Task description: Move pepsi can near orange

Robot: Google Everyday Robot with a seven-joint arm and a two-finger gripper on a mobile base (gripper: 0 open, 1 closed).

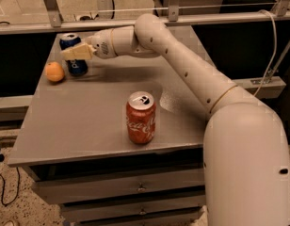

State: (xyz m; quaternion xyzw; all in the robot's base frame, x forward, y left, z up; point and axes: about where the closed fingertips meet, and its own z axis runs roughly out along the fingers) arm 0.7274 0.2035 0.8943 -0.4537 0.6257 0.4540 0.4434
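Note:
The pepsi can (78, 68), dark blue with a silver top, stands upright at the far left of the grey table (84, 126). My gripper (70, 50) reaches in from the right and is opening at its upper half. One pale finger (77, 53) crosses the front of the can. The orange (54, 72) lies on the table just left of the can, a small gap apart. The can's base is at or just above the tabletop; I cannot tell which.
A red Coca-Cola can (140, 117) stands upright near the table's front middle. My arm (182, 65) spans the back right of the table. A metal rail (135, 18) runs behind the table, and drawers (140, 187) sit below its front edge.

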